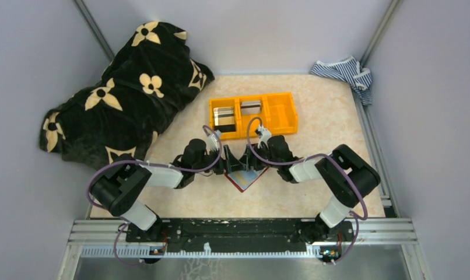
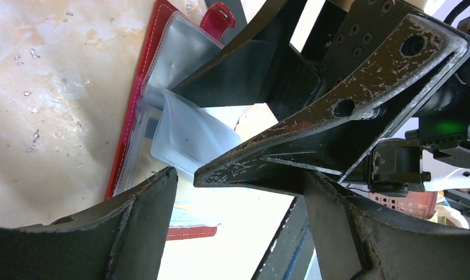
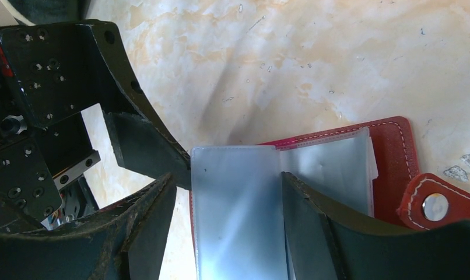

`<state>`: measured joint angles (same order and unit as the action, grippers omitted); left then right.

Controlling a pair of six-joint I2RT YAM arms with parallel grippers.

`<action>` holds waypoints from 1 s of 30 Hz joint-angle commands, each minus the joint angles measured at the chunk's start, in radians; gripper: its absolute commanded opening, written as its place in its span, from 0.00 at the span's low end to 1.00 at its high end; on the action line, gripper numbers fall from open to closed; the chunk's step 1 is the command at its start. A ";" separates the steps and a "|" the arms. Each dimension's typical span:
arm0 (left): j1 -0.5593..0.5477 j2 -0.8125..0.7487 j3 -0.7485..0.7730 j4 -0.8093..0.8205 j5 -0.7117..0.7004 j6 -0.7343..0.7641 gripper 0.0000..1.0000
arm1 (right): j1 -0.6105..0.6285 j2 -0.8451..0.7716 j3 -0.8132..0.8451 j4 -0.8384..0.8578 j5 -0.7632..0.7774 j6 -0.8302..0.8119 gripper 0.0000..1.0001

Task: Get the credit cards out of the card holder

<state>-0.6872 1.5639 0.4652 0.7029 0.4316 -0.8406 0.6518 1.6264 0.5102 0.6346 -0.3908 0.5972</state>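
One wallet (image 1: 244, 178), one orange bin (image 1: 283, 115) with three compartments, several cards (image 1: 224, 118) showing, one black blanket (image 1: 125, 87), one striped cloth (image 1: 344, 73).

The dark red card holder (image 1: 244, 179) lies open and flat between the left gripper (image 1: 227, 164) and the right gripper (image 1: 256, 164). Its pale blue sleeves face up, one of them between the right gripper's spread jaws. The credit cards (image 1: 224, 118), silver-grey and dark, lie beyond both grippers in an orange bin (image 1: 279, 114).

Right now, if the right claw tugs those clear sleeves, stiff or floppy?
Probably floppy: the sleeves are thin film, and the left wrist view shows one curling up off the card holder. Likely slick, given the glossy sheen. The card holder looks small and thin, so a tug may drag it along.
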 commanded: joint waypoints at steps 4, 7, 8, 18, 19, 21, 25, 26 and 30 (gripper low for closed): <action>0.000 0.035 0.132 0.272 -0.059 -0.049 0.85 | 0.055 -0.050 0.014 -0.002 -0.220 -0.028 0.67; 0.000 0.051 0.142 0.286 -0.049 -0.051 0.85 | 0.052 -0.065 0.023 -0.009 -0.246 -0.030 0.67; 0.000 0.055 0.143 0.296 -0.045 -0.057 0.85 | 0.050 -0.071 0.022 -0.006 -0.252 -0.024 0.67; 0.000 0.125 0.191 0.357 -0.016 -0.077 0.85 | 0.011 -0.205 -0.001 -0.029 -0.165 0.009 0.67; 0.000 0.137 0.200 0.360 -0.015 -0.076 0.85 | 0.004 -0.226 0.001 -0.058 -0.142 0.000 0.67; 0.001 0.166 0.220 0.367 -0.012 -0.077 0.85 | -0.011 -0.277 0.004 -0.115 -0.101 -0.024 0.67; 0.002 0.239 0.268 0.403 0.015 -0.097 0.85 | -0.024 -0.398 0.011 -0.246 0.032 -0.088 0.67; 0.002 0.255 0.280 0.409 0.019 -0.099 0.85 | -0.025 -0.423 0.020 -0.274 0.056 -0.111 0.67; 0.002 0.314 0.319 0.425 0.017 -0.102 0.85 | -0.026 -0.502 0.011 -0.348 0.111 -0.165 0.65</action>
<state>-0.6834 1.8133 0.6979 1.0389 0.6220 -0.9272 0.5594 1.2148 0.4984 0.3511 -0.1497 0.4858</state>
